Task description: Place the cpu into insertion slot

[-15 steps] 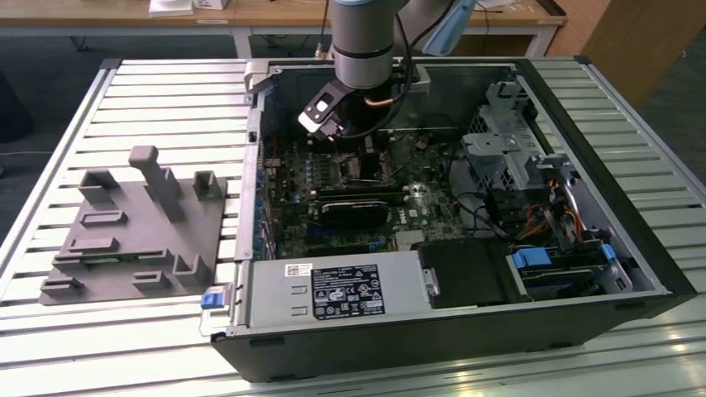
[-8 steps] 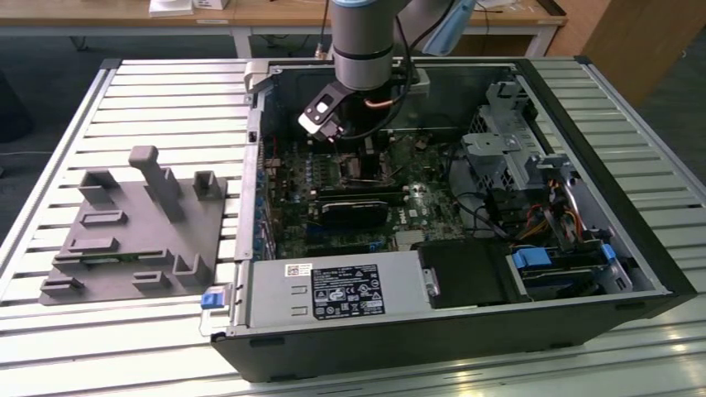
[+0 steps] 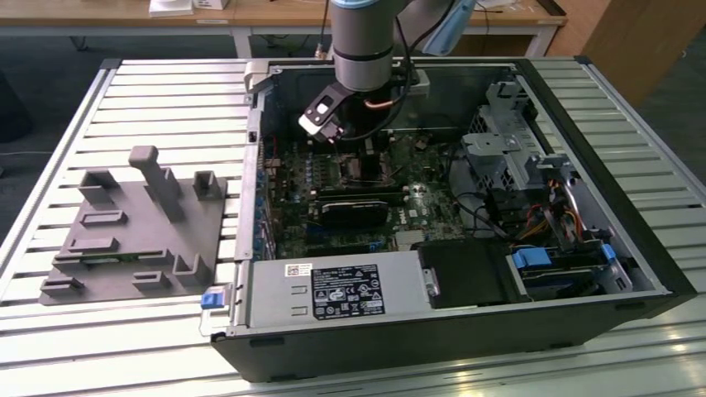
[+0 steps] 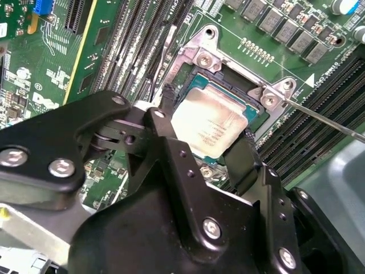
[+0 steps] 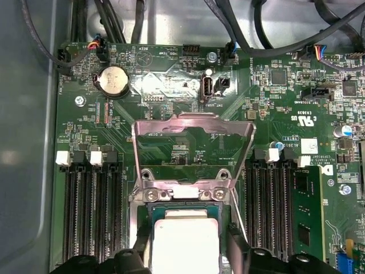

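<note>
Second wrist view, one claw open around one cpu, at one insertion slot

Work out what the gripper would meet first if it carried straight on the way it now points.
Most likely the insertion slot: in the second wrist view the gripper points down at it, open around the cpu, which sits right over the slot or already in it. Depth is unclear.

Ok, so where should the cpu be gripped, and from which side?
By two opposite thin edges of the cpu, coming straight down from above: it lies flat, face up, over the insertion slot, whose hinged bracket stands open.
</note>
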### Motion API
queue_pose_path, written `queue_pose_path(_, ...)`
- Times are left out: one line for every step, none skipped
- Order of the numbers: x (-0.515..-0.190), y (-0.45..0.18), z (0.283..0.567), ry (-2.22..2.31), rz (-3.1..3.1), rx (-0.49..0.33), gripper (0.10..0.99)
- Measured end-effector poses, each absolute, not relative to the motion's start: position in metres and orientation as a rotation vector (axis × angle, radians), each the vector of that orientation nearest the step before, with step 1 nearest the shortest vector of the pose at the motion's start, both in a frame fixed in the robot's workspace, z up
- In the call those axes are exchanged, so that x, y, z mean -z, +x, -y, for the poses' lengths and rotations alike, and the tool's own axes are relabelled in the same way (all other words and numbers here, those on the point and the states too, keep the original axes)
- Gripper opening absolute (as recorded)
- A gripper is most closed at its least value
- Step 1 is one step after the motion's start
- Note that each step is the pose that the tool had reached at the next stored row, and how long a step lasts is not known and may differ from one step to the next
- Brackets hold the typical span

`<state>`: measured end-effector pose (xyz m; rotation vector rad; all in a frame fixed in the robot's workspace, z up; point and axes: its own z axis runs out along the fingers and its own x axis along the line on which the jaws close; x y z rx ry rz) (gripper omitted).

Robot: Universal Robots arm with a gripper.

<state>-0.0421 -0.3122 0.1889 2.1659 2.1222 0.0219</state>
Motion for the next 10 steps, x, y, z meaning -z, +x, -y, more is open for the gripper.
queue_pose_path(-0.1885,-0.0421,0.3121,2.166,-2.123,-0.023,0.608)
queue_pose_path(-0.1884,-0.0421,0.3120,2.167,-2.123,-0.023,0.655)
queue_pose_path(-0.1883,-0.0421,0.3120,2.167,-2.123,-0.023,0.655)
queue_pose_path(-0.1882,-0.0420,0.3120,2.167,-2.123,-0.023,0.655)
queue_pose_path(-0.1882,-0.0420,0.3120,2.167,-2.123,-0.025,0.655)
queue_pose_path(-0.1882,-0.0420,0.3121,2.168,-2.124,-0.027,0.655)
queue_pose_path(-0.1884,-0.0421,0.3121,2.170,-2.125,-0.029,0.655)
queue_pose_path(-0.1889,-0.0420,0.3120,2.171,-2.126,-0.032,0.655)
queue_pose_path(-0.1901,-0.0420,0.3120,2.172,-2.127,-0.034,0.655)
queue_pose_path(-0.1922,-0.0421,0.3120,2.172,-2.127,-0.035,0.655)
